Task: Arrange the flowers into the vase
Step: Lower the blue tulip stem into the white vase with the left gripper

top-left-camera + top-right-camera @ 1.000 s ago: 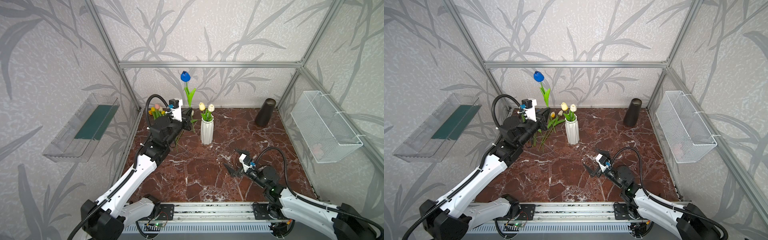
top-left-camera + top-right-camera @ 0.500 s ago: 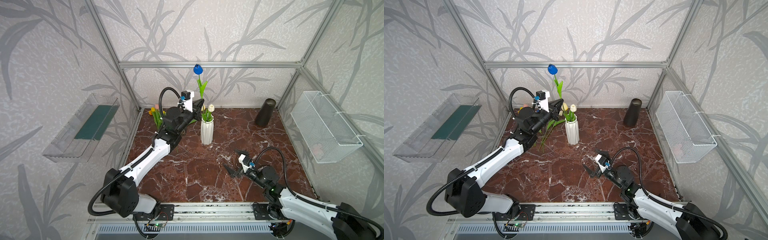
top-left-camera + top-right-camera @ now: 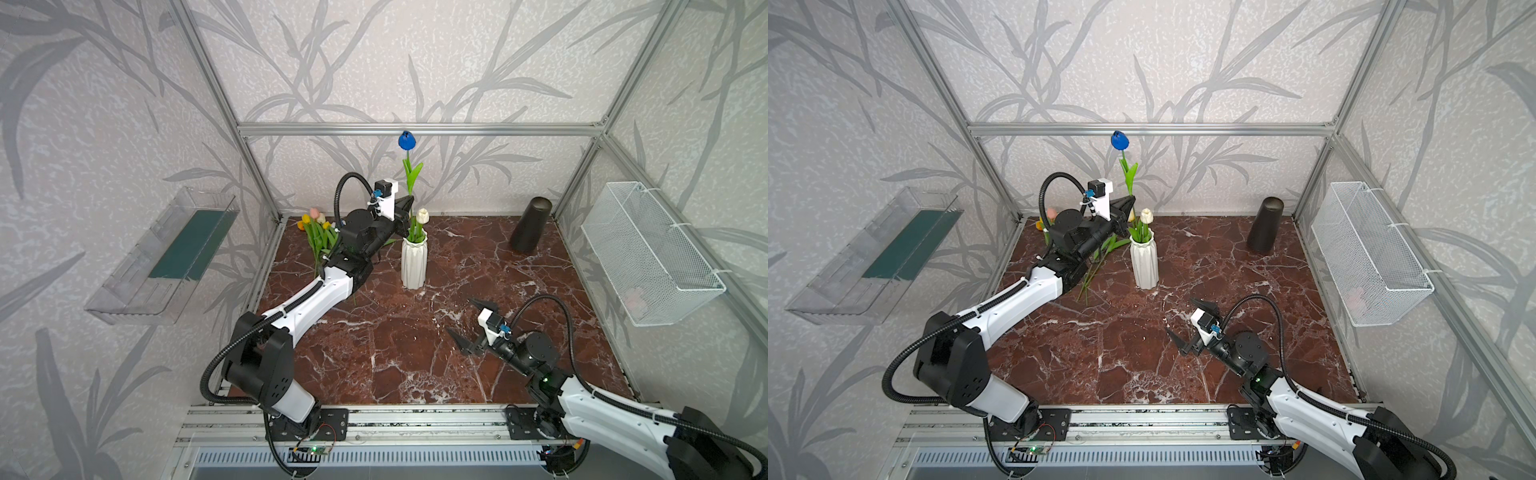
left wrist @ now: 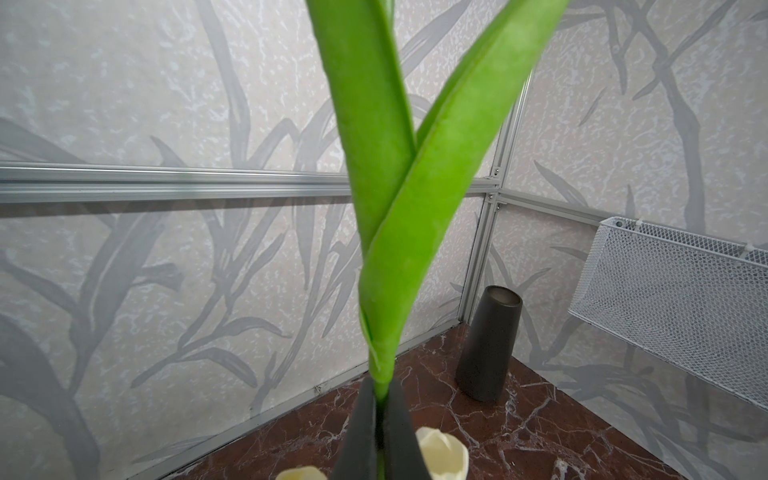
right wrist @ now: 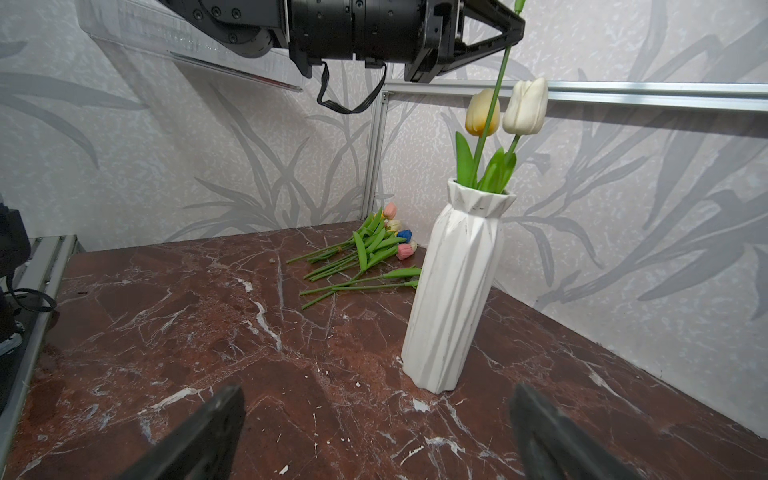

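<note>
Left jaws clamped on the blue tulip, stem upright, its foot in the vase directly below; right jaws spread wide, well away.

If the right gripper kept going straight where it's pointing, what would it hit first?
Probably the white vase, standing ahead of the open right gripper, slightly off its centre line; only marble table lies between. Depth is uncertain.

On the bench, the vase stands far centre; loose flowers lie left of it, a cup far right.
</note>
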`<action>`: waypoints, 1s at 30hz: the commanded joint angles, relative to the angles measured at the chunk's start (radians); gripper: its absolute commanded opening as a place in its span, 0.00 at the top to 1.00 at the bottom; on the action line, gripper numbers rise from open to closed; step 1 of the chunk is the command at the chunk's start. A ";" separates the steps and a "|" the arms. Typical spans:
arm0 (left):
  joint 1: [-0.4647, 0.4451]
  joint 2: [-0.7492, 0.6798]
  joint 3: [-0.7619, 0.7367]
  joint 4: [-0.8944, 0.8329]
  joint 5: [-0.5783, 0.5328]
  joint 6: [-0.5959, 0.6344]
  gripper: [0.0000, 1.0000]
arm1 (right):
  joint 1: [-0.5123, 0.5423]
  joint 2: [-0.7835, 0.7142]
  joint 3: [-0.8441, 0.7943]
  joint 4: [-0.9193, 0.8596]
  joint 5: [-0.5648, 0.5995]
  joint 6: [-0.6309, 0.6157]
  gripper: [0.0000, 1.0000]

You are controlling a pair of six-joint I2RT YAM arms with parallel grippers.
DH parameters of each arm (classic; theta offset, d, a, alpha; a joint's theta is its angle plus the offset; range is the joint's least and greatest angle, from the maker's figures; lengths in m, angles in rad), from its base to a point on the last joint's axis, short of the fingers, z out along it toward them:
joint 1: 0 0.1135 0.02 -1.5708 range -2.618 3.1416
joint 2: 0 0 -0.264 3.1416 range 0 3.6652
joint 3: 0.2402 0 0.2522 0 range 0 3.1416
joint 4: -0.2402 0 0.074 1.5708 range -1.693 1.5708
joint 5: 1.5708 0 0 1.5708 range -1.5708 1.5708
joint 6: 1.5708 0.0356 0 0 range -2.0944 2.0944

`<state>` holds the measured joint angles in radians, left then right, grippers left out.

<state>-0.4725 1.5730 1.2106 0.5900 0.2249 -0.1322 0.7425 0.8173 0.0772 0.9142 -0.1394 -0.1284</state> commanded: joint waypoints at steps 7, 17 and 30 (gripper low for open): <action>-0.013 0.029 -0.003 0.081 -0.008 0.033 1.00 | 0.005 -0.015 0.011 0.016 0.012 -0.014 0.00; -0.052 -0.011 -0.089 0.052 -0.048 0.096 1.00 | 0.005 -0.016 0.011 0.018 0.012 -0.010 0.00; -0.054 -0.055 -0.101 -0.035 -0.118 0.129 0.80 | 0.005 -0.017 0.012 0.017 0.009 -0.007 0.00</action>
<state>-0.5228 1.5608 1.1042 0.5800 0.1398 -0.0303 0.7425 0.8101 0.0772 0.9138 -0.1387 -0.1318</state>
